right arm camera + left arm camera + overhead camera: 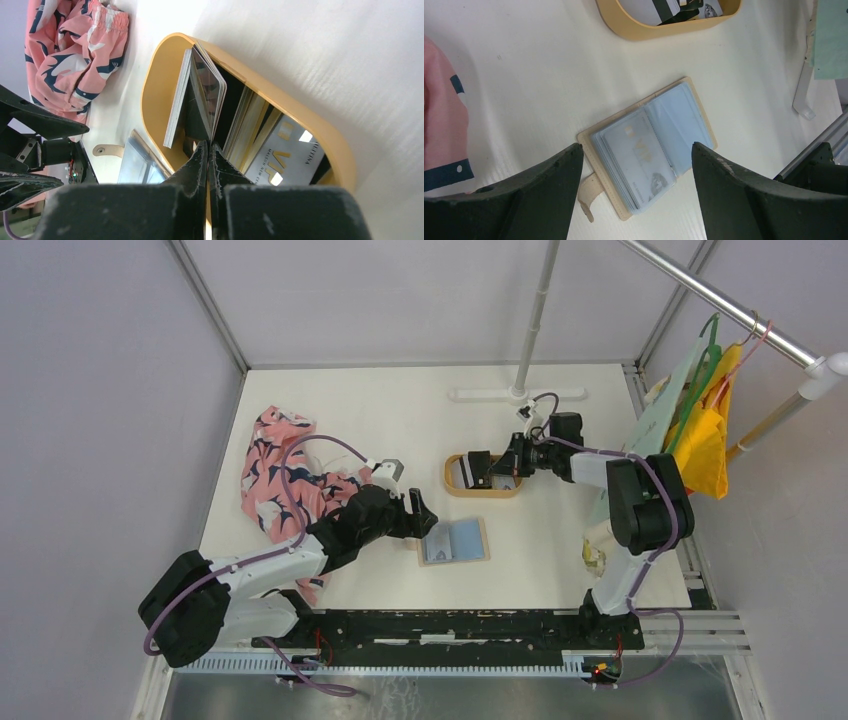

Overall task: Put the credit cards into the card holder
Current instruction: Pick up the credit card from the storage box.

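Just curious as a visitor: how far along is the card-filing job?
Done: one pale card sits in the open tan folding wallet. In hand: the right gripper is shut at the foot of upright dark cards in the oval wooden tray; a grip is uncertain. The left gripper hangs open over the wallet. Left: several tray cards.

Overhead wide, wrist cams close, share tray [639, 34]
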